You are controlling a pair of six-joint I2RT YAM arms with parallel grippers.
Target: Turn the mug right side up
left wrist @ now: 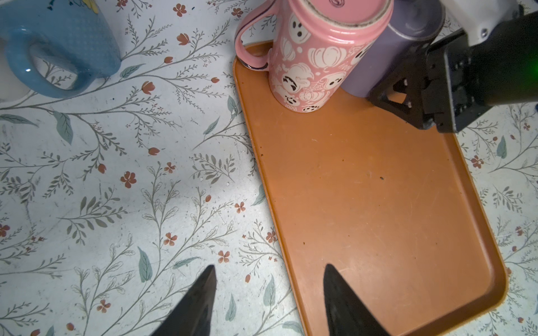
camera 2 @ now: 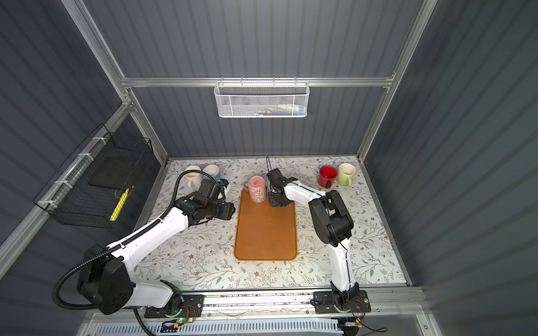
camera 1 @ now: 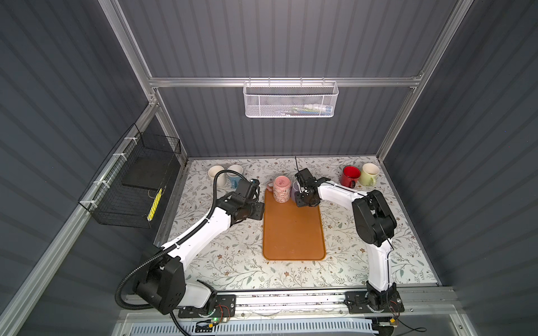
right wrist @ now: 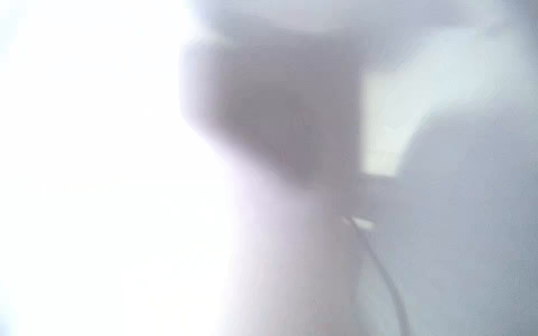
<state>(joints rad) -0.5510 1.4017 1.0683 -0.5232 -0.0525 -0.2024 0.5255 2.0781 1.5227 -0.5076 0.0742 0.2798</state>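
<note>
Grey walls, floral tabletop (purple mug)

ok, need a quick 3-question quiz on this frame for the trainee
1. True or false: the pink mug stands upside down on the orange tray.
2. The purple mug is: A) right next to the pink mug; B) in the wall basket; C) beside the red mug.
3. What does the left claw hold?
Key: 1 true; 2 A; 3 nothing, its fingers stand apart and empty.
</note>
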